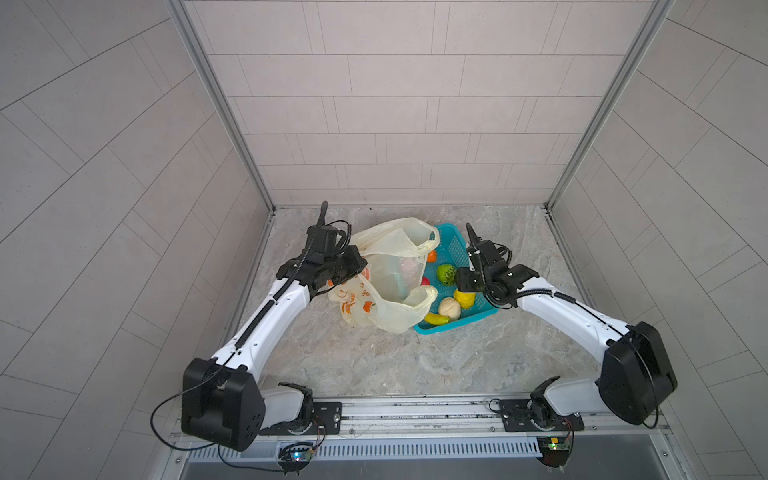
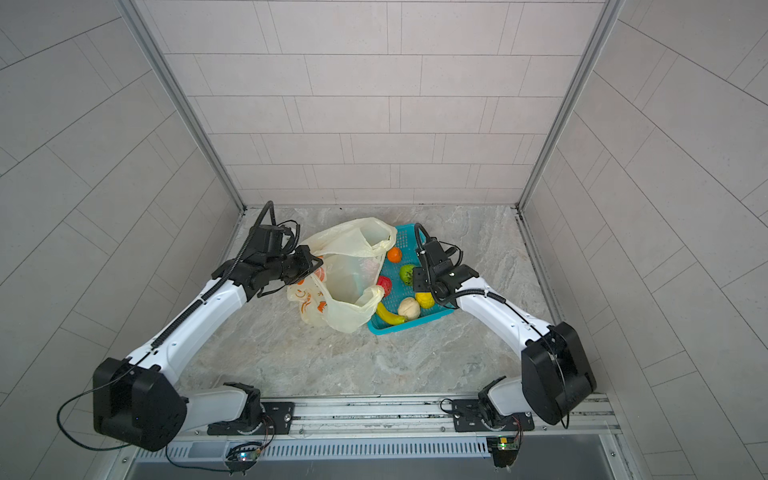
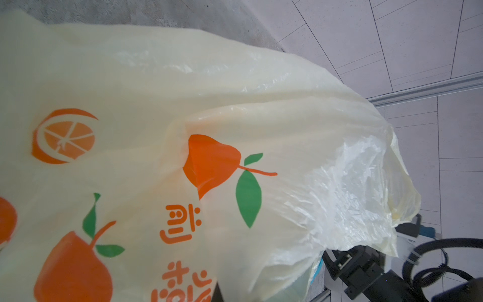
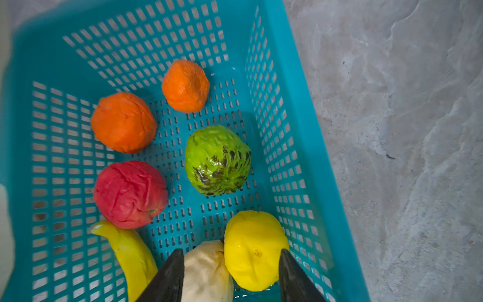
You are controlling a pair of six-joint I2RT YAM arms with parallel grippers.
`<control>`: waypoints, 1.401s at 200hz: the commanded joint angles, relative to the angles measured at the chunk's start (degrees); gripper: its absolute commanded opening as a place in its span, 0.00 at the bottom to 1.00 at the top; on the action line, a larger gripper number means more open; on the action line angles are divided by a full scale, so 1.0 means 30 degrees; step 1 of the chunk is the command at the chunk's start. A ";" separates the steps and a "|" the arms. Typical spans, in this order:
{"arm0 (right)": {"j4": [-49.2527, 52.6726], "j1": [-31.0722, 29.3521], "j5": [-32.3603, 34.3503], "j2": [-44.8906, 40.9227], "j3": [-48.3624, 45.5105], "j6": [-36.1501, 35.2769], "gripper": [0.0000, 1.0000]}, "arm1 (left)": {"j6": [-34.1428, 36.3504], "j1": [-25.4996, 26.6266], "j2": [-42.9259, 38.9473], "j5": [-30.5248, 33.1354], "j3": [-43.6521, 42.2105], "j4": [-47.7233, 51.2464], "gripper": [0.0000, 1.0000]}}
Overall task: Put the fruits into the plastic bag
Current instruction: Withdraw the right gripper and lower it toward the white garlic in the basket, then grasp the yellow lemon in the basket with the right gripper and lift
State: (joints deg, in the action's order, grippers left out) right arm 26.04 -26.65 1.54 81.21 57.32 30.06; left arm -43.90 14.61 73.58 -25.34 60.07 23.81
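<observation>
Left gripper (image 1: pixel 358 266) is pressed together at the rim of the plastic bag (image 1: pixel 395 245), on the side away from the basket. We read it as pinching the film to hold the mouth lifted and gaping, though the wrist view hides the fingertips. The bag stands on the worktop (image 1: pixel 374 365), right against the teal basket (image 4: pixel 295 104), with its near handle draped over the basket edge, so the carry is short. We see no fruit in it.

All the fruits sit in the basket: orange one (image 4: pixel 185 86), second orange one (image 4: pixel 122 123), red one (image 4: pixel 129 193), green one (image 4: pixel 217 160), banana (image 4: pixel 128 251), beige one (image 4: pixel 206 269), bumpy yellow piece (image 4: pixel 254 251). Right gripper (image 4: pixel 231 256) is spread and holds nothing, poised over the beige one and the yellow piece, which touch.

Edges: the yellow piece lies close to the basket wall, so the outer finger gets a thin gap, and the beige one crowds the inner side. We'd judge a straight lift over the rim, then across to the bag mouth. The worktop in front offers free room.
</observation>
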 commanded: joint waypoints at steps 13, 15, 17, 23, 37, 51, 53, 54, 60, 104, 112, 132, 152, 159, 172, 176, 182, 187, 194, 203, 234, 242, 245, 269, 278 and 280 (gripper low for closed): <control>0.2084 -0.0021 0.0153 0.1441 0.1156 0.0820 0.55 | 0.0308 -0.0093 -0.0189 0.0127 -0.0131 0.0134 0.00; 0.2192 -0.0014 0.0180 0.1533 0.1245 0.0863 0.55 | 0.0315 -0.0095 -0.0205 0.0127 -0.0124 0.0145 0.00; 0.2306 -0.0020 0.0246 0.1651 0.1333 0.0888 0.55 | 0.0353 -0.0080 -0.0209 0.0120 -0.0086 0.0147 0.00; 0.2620 -0.0018 0.0401 0.1927 0.1549 0.0913 0.56 | 0.0349 -0.0083 -0.0235 0.0127 -0.0082 0.0145 0.00; 0.2905 -0.0021 0.0648 0.2483 0.1745 0.0878 0.57 | 0.0346 -0.0079 -0.0209 0.0148 -0.0102 0.0148 0.00; 0.3008 -0.0006 0.0673 0.2930 0.1803 0.0892 0.58 | 0.0321 -0.0094 -0.0206 0.0185 -0.0088 0.0148 0.00; 0.3009 -0.0018 0.0684 0.2996 0.1787 0.0888 0.58 | 0.0333 -0.0088 -0.0195 0.0186 -0.0077 0.0148 0.00; 0.3009 -0.0019 0.0700 0.3022 0.1770 0.0883 0.58 | 0.0334 -0.0091 -0.0203 0.0186 -0.0090 0.0148 0.00; 0.3024 -0.0021 0.0715 0.3187 0.1770 0.0924 0.58 | 0.0356 -0.0095 -0.0188 0.0171 -0.0115 0.0184 0.00; 0.3508 0.0008 0.1407 0.4229 0.1954 0.1353 0.60 | 0.0471 -0.0095 -0.0208 0.0186 -0.0129 0.0264 0.00; 0.3468 0.0023 0.1488 0.4359 0.2007 0.1319 0.61 | 0.0510 -0.0084 -0.0162 0.0210 -0.0129 0.0258 0.00; 0.3420 0.0008 0.1543 0.4873 0.2104 0.1251 0.61 | 0.0541 -0.0095 -0.0071 0.0179 -0.0128 0.0295 0.00; 0.3388 0.0010 0.1325 0.5492 0.2277 0.1199 0.61 | 0.0542 -0.0095 0.0009 0.0186 -0.0099 0.0294 0.00; 0.3321 0.0008 0.1240 0.5697 0.2295 0.1205 0.61 | 0.0541 -0.0066 0.0014 0.0186 -0.0087 0.0298 0.00; 0.3245 0.0008 0.1029 0.5987 0.2330 0.1174 0.61 | 0.0557 -0.0095 0.0001 0.0215 -0.0070 0.0317 0.00; 0.3197 0.0012 0.0987 0.6073 0.2318 0.1185 0.61 | 0.0564 -0.0093 0.0019 0.0237 -0.0040 0.0324 0.00; 0.3163 0.0008 0.0928 0.6148 0.2313 0.1206 0.61 | 0.0549 -0.0102 0.0001 0.0235 -0.0044 0.0329 0.00; 0.3106 0.0019 0.0847 0.6209 0.2328 0.1185 0.61 | 0.0542 -0.0081 0.0010 0.0267 -0.0037 0.0346 0.00; 0.2989 0.0012 0.0781 0.6277 0.2293 0.1185 0.61 | 0.0541 -0.0092 0.0024 0.0259 -0.0033 0.0353 0.00; 0.2951 0.0013 0.0669 0.6321 0.2280 0.1181 0.61 | 0.0543 -0.0086 0.0082 0.0245 0.0009 0.0353 0.00; 0.2522 0.0008 0.0019 0.6176 0.2043 0.1112 0.54 | 0.0545 -0.0087 0.0084 0.0237 0.0048 0.0383 0.00; 0.2328 0.0020 -0.0066 0.5989 0.1901 0.1111 0.46 | 0.0541 -0.0095 0.0082 0.0263 0.0044 0.0407 0.00; 0.2246 0.0017 -0.0077 0.5909 0.1881 0.1111 0.43 | 0.0541 -0.0095 0.0075 0.0269 0.0058 0.0411 0.00; 0.2071 0.0023 -0.0103 0.4881 0.1882 0.0931 0.31 | 0.0574 -0.0091 -0.0011 0.0274 0.0017 0.0441 0.00; 0.2087 0.0010 -0.0069 0.4399 0.1972 0.0756 0.29 | 0.0601 -0.0091 -0.0050 0.0274 -0.0014 0.0441 0.00; 0.2090 0.0009 -0.0051 0.4301 0.1991 0.0708 0.29 | 0.0600 -0.0094 -0.0053 0.0274 0.0007 0.0449 0.00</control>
State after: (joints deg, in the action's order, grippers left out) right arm 30.59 -26.46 1.96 97.80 63.72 32.93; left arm -43.38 14.59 73.63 -25.21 60.07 24.05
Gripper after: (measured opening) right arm 0.312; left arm 0.056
